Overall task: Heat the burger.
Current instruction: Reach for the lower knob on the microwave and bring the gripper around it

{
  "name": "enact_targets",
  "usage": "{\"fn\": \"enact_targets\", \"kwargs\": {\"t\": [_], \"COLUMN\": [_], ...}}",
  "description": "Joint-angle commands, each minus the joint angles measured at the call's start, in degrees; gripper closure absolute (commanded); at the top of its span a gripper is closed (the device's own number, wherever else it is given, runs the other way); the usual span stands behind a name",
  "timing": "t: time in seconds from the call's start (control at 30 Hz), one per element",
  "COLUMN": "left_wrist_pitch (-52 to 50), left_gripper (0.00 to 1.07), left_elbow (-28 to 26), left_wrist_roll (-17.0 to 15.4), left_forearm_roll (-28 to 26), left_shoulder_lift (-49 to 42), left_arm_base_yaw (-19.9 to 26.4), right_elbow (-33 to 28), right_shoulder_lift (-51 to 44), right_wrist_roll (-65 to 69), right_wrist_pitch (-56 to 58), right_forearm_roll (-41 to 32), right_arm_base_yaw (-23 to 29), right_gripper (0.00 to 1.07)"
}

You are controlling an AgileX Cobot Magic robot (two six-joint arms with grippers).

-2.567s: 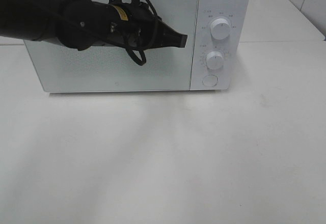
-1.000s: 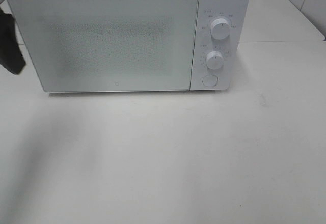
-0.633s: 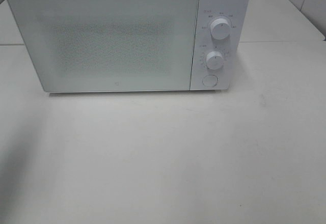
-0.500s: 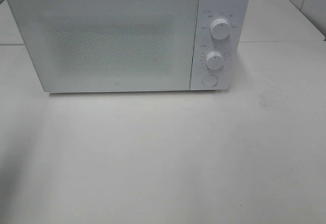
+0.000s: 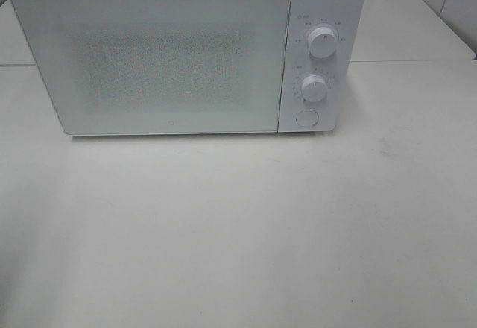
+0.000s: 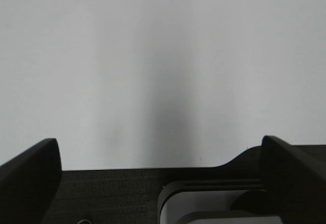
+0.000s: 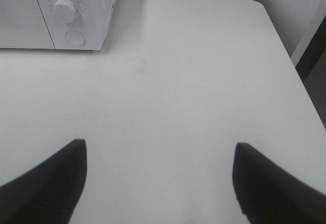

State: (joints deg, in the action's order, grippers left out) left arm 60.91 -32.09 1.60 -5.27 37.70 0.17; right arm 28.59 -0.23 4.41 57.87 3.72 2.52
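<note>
Two sets of fingers stand wide apart, clamped on nothing: the left end effector (image 6: 158, 147) over a plain white surface, the right end effector (image 7: 159, 146) over the bench (image 7: 178, 81). Well ahead of the right end effector sits the white microwave (image 7: 86, 10), door shut. The burger shows in no view; its place cannot be told.

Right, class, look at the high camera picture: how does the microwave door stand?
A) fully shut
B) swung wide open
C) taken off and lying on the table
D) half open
A: the microwave door lies flat and flush beside the control panel, with no gap along its edge and none of the inside showing.
</note>
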Motion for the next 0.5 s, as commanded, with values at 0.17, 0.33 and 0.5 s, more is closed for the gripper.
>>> {"fn": "enact_targets", "kwargs": {"t": [0.17, 0.33, 0.5], "left_wrist_pitch": [-0.3, 0.7, 0.7], "left_gripper": [0.08, 0.08, 0.08], "left_elbow": [1.5, 2.3, 2.3], "left_wrist_roll": [-0.2, -0.3, -0.3], "left_forearm_roll": [1.1, 1.6, 1.6], "left_shoulder_lift": [-10.8, -15.6, -19.2], "left_arm_base_yaw": [-0.1, -0.1, -0.1], "right_elbow": [-0.1, -0.1, -0.1], "right_shoulder_lift": [-1.5, -1.5, -1.5], "right_wrist_roll": [-0.5, -0.5, -0.5], "right_wrist_pitch": [-0.9, -0.9, -0.9], "right_forearm_roll": [-0.2, -0.2, -0.2], "right_arm_base_yaw": [-0.4, -0.4, -0.4], "right_gripper": [0.31, 0.31, 0.31]}}
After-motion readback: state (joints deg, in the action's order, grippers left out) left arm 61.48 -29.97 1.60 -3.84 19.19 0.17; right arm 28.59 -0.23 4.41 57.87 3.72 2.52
